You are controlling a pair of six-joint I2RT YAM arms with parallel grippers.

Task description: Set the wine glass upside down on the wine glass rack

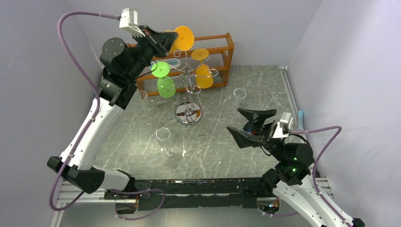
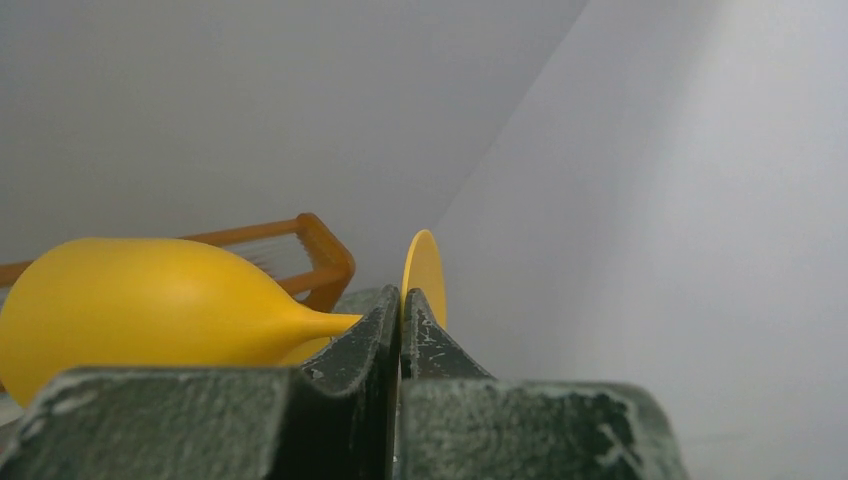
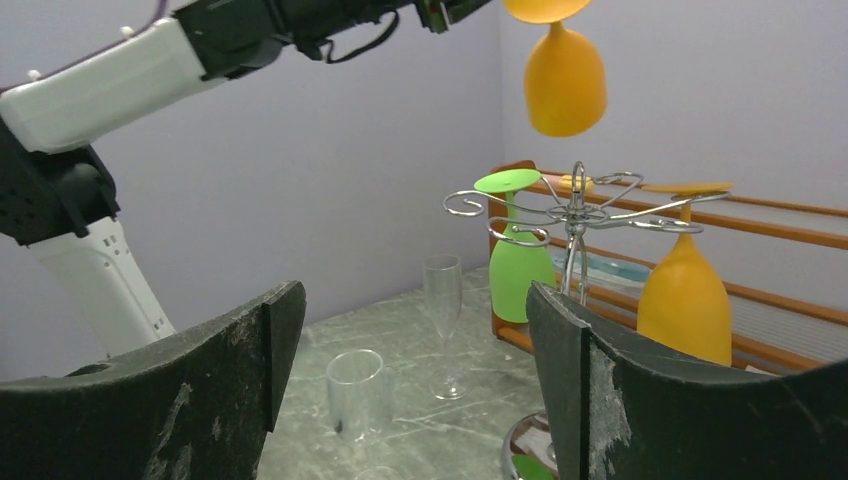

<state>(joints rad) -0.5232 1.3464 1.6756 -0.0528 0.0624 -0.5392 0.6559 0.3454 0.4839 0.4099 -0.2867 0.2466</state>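
Note:
My left gripper (image 1: 163, 41) is raised high and shut on the stem of an orange-yellow wine glass (image 1: 184, 38). In the left wrist view the gripper (image 2: 401, 300) pinches the stem between the bowl (image 2: 150, 300) and the foot disc (image 2: 424, 268). The right wrist view shows this glass (image 3: 565, 80) hanging bowl-down above the silver wine glass rack (image 3: 575, 210). The rack (image 1: 189, 75) carries a green glass (image 1: 164, 80) and an orange glass (image 1: 204, 73), both upside down. My right gripper (image 1: 234, 119) stands open and empty to the right of the rack's round base (image 1: 188, 112).
An orange-brown wooden shelf (image 1: 222, 47) stands behind the rack against the back wall. A clear tumbler (image 3: 355, 395) and a clear flute (image 3: 443, 300) stand on the marble table left of the base. Another clear glass (image 1: 239, 93) stands at the right.

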